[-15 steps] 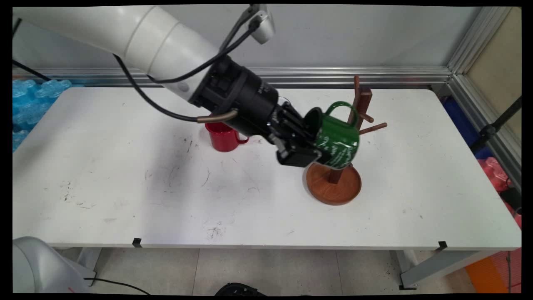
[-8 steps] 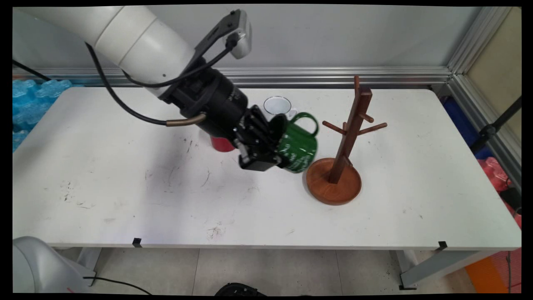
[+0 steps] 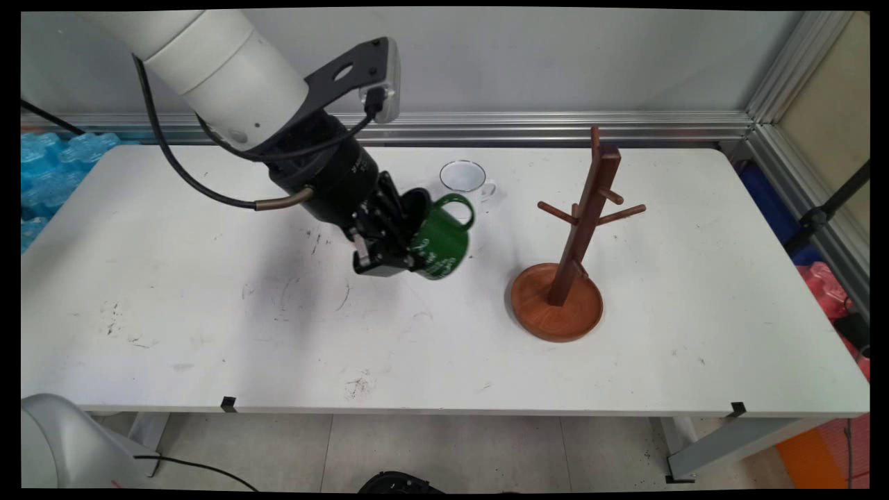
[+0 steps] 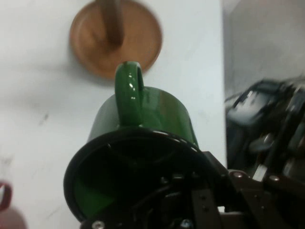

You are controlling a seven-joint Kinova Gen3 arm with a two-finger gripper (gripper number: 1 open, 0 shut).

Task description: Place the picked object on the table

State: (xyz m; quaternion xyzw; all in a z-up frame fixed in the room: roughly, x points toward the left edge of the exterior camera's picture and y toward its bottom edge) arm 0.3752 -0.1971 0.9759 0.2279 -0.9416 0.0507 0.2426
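- The fingers (image 3: 406,260) are closed tight on the rim of a green mug (image 3: 441,239), one inside it and one outside.
- The green mug is up in the air over the white bench (image 3: 208,333), tipped on its side, with its handle on top.
- A wooden mug tree (image 3: 576,229) stands on its round base to the right, well apart from the mug.
- A white mug (image 3: 467,178) sits on the bench behind the green one.
- In the hand view, a bit of a red mug (image 4: 7,210) shows at the bottom left corner.
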